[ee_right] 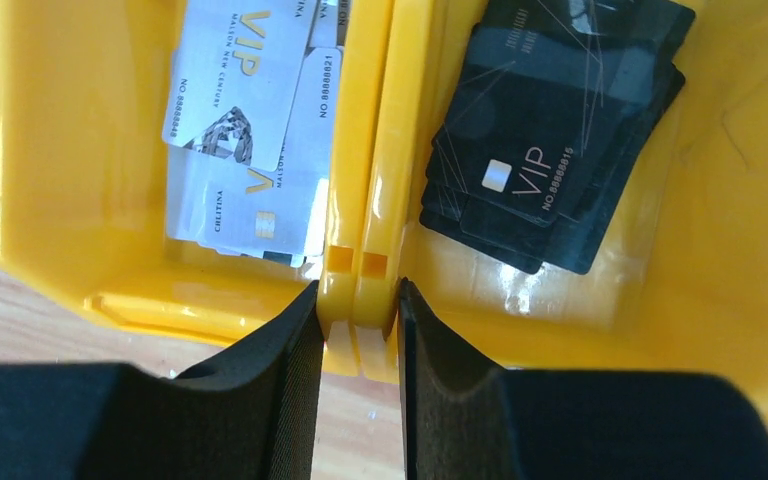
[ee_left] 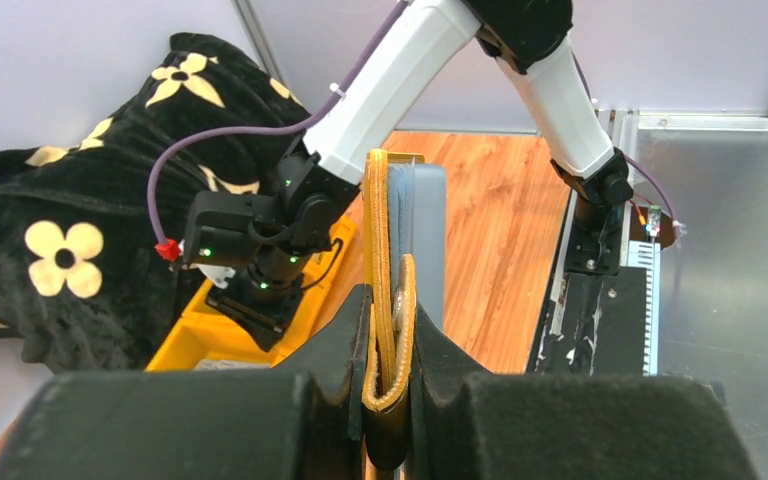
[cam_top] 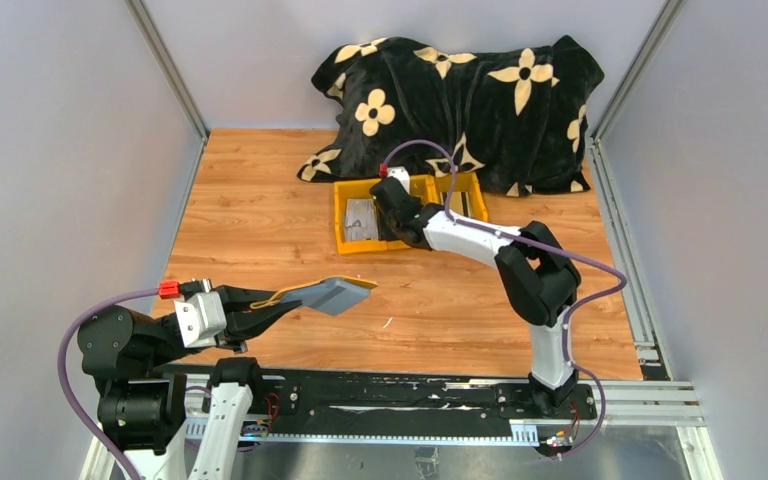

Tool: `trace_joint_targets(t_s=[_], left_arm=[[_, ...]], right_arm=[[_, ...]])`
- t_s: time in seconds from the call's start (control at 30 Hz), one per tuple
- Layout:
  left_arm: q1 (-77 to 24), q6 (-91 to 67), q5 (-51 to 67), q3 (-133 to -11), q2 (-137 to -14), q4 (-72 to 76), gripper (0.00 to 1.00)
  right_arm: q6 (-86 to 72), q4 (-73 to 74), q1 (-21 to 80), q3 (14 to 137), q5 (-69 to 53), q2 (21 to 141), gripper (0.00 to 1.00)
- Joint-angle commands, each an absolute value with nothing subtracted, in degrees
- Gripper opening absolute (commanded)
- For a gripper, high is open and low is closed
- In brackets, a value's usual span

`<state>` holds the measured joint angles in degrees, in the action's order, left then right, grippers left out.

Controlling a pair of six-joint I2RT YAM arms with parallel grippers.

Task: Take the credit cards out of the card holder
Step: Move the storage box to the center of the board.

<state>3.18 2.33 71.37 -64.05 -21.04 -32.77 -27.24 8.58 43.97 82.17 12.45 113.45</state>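
Observation:
The mustard-yellow card holder (cam_top: 335,293) hangs in the air above the wooden table, its grey sleeves facing up. My left gripper (cam_top: 265,305) is shut on its folded tab end; in the left wrist view the holder (ee_left: 385,230) stands edge-on between my fingers (ee_left: 340,340). Several silver credit cards (ee_right: 245,130) lie in the left compartment of the yellow bin (ee_right: 60,150). My right gripper (ee_right: 358,300) is closed around the bin's double divider wall, with both fingers touching it. The top view shows that gripper (cam_top: 392,215) over the bin (cam_top: 345,240).
Black VIP cards (ee_right: 550,140) lie stacked in the bin's neighbouring compartment. A black blanket with cream flowers (cam_top: 460,100) is heaped at the back, just behind the bin. Grey walls close off both sides. A metal rail (cam_top: 620,230) runs along the right.

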Motion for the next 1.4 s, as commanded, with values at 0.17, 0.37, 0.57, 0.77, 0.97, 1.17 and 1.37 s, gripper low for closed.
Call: trace_joint_targets(t_s=[0.17,0.37,0.57,0.77,0.97,1.17,1.37], left_arm=[[2.99,1.06,71.37,-64.43,-19.72,-32.15,0.00],[2.97,0.92,71.80,-64.42,-19.34,-32.12,0.00],[2.99,1.01,72.74,-64.69,-19.19,-33.09,0.00],[2.99,-0.69,74.80,-64.26,-19.73,-33.13,0.00],[2.98,-2.02,75.89,-64.37,-21.03,-33.20,0.00],[2.99,-6.13,73.36,-65.75,-24.16,-32.82,0.00],[2.98,-11.55,73.42,-65.95,-26.37,-30.87,0.00]], right_arm=[[-43.52,13.49,52.37,71.81,20.84,107.69,0.08],[-47.65,12.17,56.07,70.11,22.17,107.83,0.18],[-41.96,11.25,55.89,71.69,21.28,103.00,0.51],[-28.95,11.76,54.49,73.41,11.65,88.10,0.71],[-22.16,4.73,45.66,66.45,-26.51,71.24,0.75],[-18.06,-8.81,44.29,55.12,-53.78,58.30,0.75],[-25.30,-27.80,46.29,49.75,-55.90,53.25,0.77]])
